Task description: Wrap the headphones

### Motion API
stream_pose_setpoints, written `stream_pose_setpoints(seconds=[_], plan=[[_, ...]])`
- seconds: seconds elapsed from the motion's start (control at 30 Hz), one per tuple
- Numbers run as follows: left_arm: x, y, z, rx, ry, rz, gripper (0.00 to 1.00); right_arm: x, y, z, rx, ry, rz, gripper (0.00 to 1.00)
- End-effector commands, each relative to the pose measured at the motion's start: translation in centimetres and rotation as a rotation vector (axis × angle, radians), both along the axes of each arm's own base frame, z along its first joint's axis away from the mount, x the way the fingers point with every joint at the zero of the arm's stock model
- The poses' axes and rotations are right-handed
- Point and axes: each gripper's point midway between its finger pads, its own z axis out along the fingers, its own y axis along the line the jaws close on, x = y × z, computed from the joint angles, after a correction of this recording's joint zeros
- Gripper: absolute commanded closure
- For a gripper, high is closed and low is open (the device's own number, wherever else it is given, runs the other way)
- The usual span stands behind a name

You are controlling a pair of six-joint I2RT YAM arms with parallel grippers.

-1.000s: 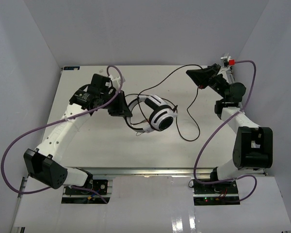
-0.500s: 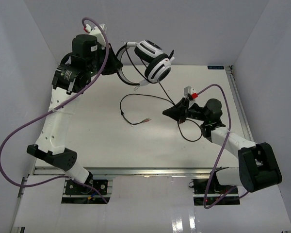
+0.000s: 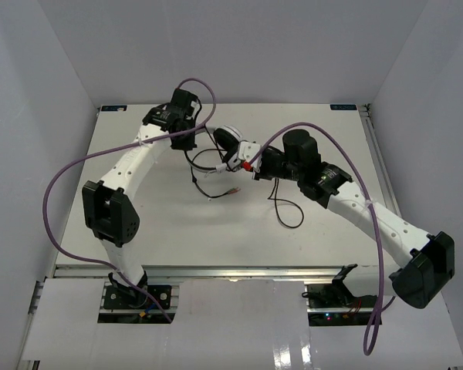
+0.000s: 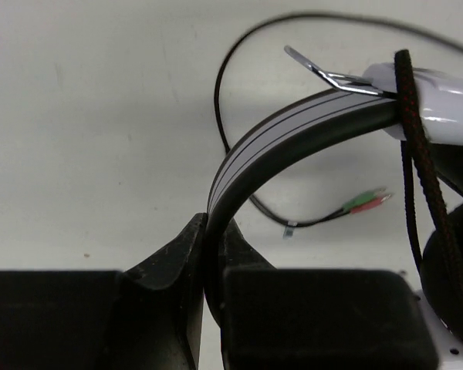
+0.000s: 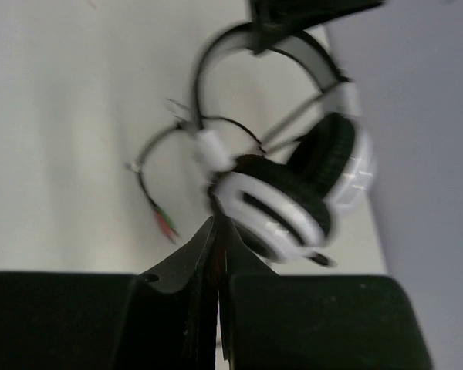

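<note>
The headphones (image 3: 230, 141) are white with black ear pads and sit held over the back middle of the table. My left gripper (image 3: 196, 143) is shut on the headband (image 4: 293, 131), which runs up out of its jaws (image 4: 211, 231). My right gripper (image 3: 241, 159) is shut on the thin black cable just below an ear cup (image 5: 282, 204); its jaws (image 5: 218, 225) are pressed together on it. The cable (image 3: 282, 212) trails in loops on the table, and its green and red plug (image 3: 231, 191) lies loose, also showing in the left wrist view (image 4: 366, 202).
Purple robot cables (image 3: 62, 177) arc over the left side and another (image 3: 378, 254) runs along the right arm. White walls enclose the table (image 3: 139, 223) on the left, back and right. The two arms meet close together at the back middle.
The left arm has come down from its raised pose, bringing the headphones low over the back middle. The right gripper has swung left and down to the ear cup, still on the cable.
</note>
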Motion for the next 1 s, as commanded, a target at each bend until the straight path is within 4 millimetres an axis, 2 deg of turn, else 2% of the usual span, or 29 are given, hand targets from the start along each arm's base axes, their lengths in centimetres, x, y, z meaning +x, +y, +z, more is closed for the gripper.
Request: stream_pose_setpoints(seconds=[0.0,0.07,0.1,0.17,0.27,0.33,0.43,0.57,0.67,0.7,0.77,0.83,0.93,0.97], plan=[[-1.7,-1.2,0.3,0.04,-0.033,-0.109,1.0,5.6,-4.4,0.7,-0.322,-0.347,-0.195,0.92],[-3.3,-2.4,-1.2,0.045,0.018,-0.188,1.0,6.8,-5.1,0.2,-0.422,-0.469,-0.213,0.92],[-3.7,-2.3,-1.8,0.051,0.037,-0.193,1.0,7.5,-5.4,1.0,-0.422,-0.503,-0.257,0.92],[-5.6,-3.6,-3.0,0.036,0.078,-0.289,1.0,9.0,-6.1,1.7,-0.473,-0.629,-0.315,0.92],[-7.8,-6.0,-2.3,-0.086,0.087,-0.442,1.0,10.6,-6.1,2.8,-0.441,-0.725,-0.381,0.92],[-9.7,-8.1,-1.1,-0.198,0.085,-0.569,1.0,11.5,-6.0,3.1,-0.366,-0.747,-0.442,0.92],[-12.5,-10.4,1.2,-0.338,0.062,-0.742,1.0,12.8,-5.8,2.4,-0.239,-0.629,-0.464,0.92],[-15.8,-11.9,2.7,-0.458,0.049,-0.926,1.0,13.1,-5.0,0.1,-0.116,-0.388,-0.347,0.9],[-17.2,-12.8,3.9,-0.541,0.041,-1.009,1.0,11.9,-4.5,-1.7,-0.027,-0.184,-0.253,0.85],[-17.5,-13.0,4.5,-0.561,0.031,-1.029,1.0,11.7,-5.0,-2.1,-0.004,-0.126,-0.231,0.83],[-18.0,-13.8,6.5,-0.62,-0.004,-1.084,1.0,9.3,-4.0,-3.1,0.067,0.034,-0.07,0.75],[-18.1,-14.4,7.6,-0.662,-0.015,-1.111,1.0,6.6,-3.5,-3.6,0.14,0.187,0.092,0.71],[-17.4,-15.1,9.3,-0.693,-0.043,-1.102,1.0,3.5,-3.0,-3.7,0.203,0.322,0.245,0.73],[-16.7,-15.1,10.0,-0.679,-0.07,-1.067,1.0,2.6,-2.9,-3.7,0.217,0.362,0.288,0.74]])
